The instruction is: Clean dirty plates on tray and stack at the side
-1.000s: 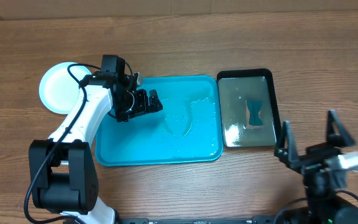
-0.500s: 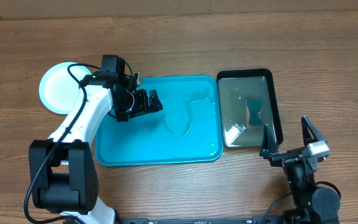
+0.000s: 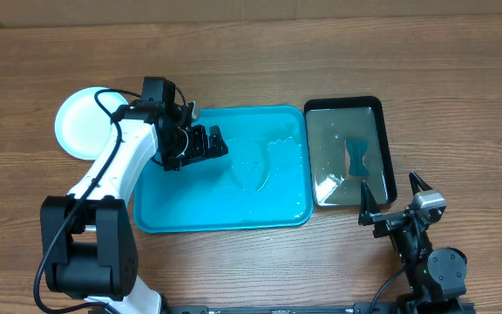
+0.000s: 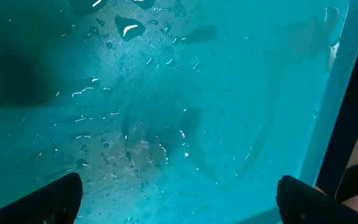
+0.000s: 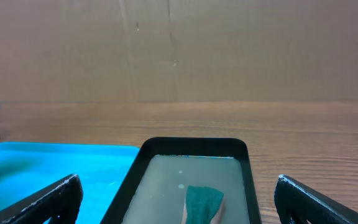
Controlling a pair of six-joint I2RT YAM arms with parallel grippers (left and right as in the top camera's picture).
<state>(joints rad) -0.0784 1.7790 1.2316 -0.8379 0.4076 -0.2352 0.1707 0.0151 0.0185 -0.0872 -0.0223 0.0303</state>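
Observation:
The turquoise tray (image 3: pixel 234 196) lies mid-table, wet, with no plate on it. A round plate (image 3: pixel 81 122), white with a pale blue rim, lies on the table left of the tray; any plates under it are hidden. My left gripper (image 3: pixel 213 142) hovers open and empty over the tray's left part. In the left wrist view its fingertips (image 4: pixel 185 208) frame the wet tray floor (image 4: pixel 229 93). My right gripper (image 3: pixel 389 183) is open and empty near the table's front edge. It points at the black tray, as the right wrist view (image 5: pixel 182 208) shows.
A black tray (image 3: pixel 389 144) holding water stands right of the turquoise tray, with a green sponge (image 3: pixel 356 157) in it. Both show in the right wrist view: the tray's far rim (image 5: pixel 191 144) and the sponge (image 5: pixel 202 199). A cardboard wall (image 5: pixel 179 50) closes the far side.
My right gripper has moved left and down toward the table's front edge, still open. The left arm, the plate and both trays have not moved.

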